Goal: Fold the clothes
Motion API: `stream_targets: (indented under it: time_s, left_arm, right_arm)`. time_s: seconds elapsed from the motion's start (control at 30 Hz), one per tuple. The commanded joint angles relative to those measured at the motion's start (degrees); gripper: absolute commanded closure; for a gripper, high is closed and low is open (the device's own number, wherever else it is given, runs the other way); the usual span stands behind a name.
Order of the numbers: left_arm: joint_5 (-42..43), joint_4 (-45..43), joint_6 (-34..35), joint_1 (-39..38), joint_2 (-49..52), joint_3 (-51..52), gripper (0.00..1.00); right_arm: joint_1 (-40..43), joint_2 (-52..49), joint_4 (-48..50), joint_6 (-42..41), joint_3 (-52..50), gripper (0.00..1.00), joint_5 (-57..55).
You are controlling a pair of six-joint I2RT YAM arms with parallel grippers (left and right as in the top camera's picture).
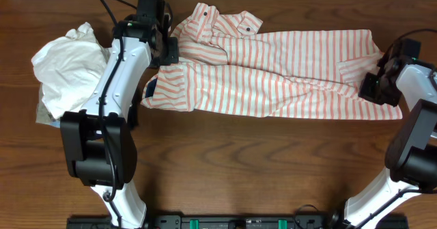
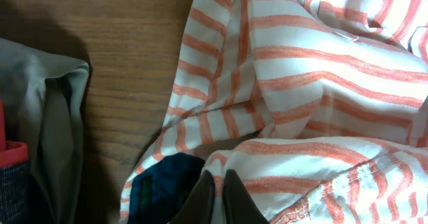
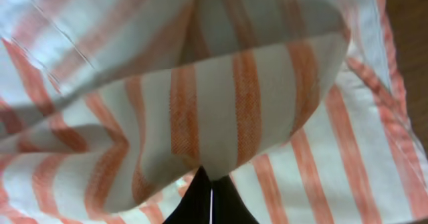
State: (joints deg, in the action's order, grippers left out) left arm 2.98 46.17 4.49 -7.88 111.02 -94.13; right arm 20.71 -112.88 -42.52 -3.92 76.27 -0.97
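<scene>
Striped shirt [image 1: 273,72] lies spread sideways on table [image 1: 225,167]. It looks thin, limp and light, likely to sag and bunch. Left gripper [image 2: 215,196] jaws are pinched on cloth by blue label [image 2: 164,177]. Right gripper [image 3: 210,196] jaws are pinched on a fold at the far end. Best held at edges and corners.

striped shirt [image 1: 273,78] 1 | white garment [image 1: 65,68] 1 | grey cloth [image 2: 60,117] perhaps 1

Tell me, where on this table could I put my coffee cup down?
On the bare table in front of the striped shirt, between the left arm and right arm. Crowded: the shirt fills the back, the white garment the left edge.
</scene>
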Motion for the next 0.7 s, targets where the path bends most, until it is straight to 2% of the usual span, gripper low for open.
stream_targets:
  time_s: [0.0, 0.33, 0.4, 0.53, 0.57, 0.63, 0.67]
  left_arm:
    - [-0.68, 0.26, 0.33, 0.46, 0.24, 0.26, 0.94]
    - [-0.68, 0.04, 0.33, 0.46, 0.24, 0.26, 0.94]
    - [-0.68, -0.02, 0.33, 0.46, 0.24, 0.26, 0.93]
    - [-0.68, -0.2, 0.33, 0.46, 0.24, 0.26, 0.93]
    - [-0.68, -0.17, 0.31, 0.46, 0.24, 0.26, 0.93]
    - [-0.68, -0.15, 0.31, 0.46, 0.24, 0.26, 0.88]
    - [-0.7, -0.2, 0.31, 0.46, 0.24, 0.26, 0.73]
  right_arm:
    - [0.35, -0.02, 1.14, -0.13, 1.2, 0.99, 1.27]
    - [0.33, 0.15, 13.62, -0.31, 3.02, 0.98, 1.25]
    - [0.33, 0.15, 14.51, -0.31, 3.02, 0.84, 1.25]
    - [0.35, 0.13, 14.21, -0.26, 3.02, 0.64, 1.2]
    - [0.35, 0.13, 14.01, -0.26, 3.02, 0.63, 1.22]
    - [0.35, 0.13, 13.55, -0.26, 3.02, 0.66, 1.22]
    - [0.35, 0.15, 12.98, -0.26, 3.02, 0.7, 1.22]
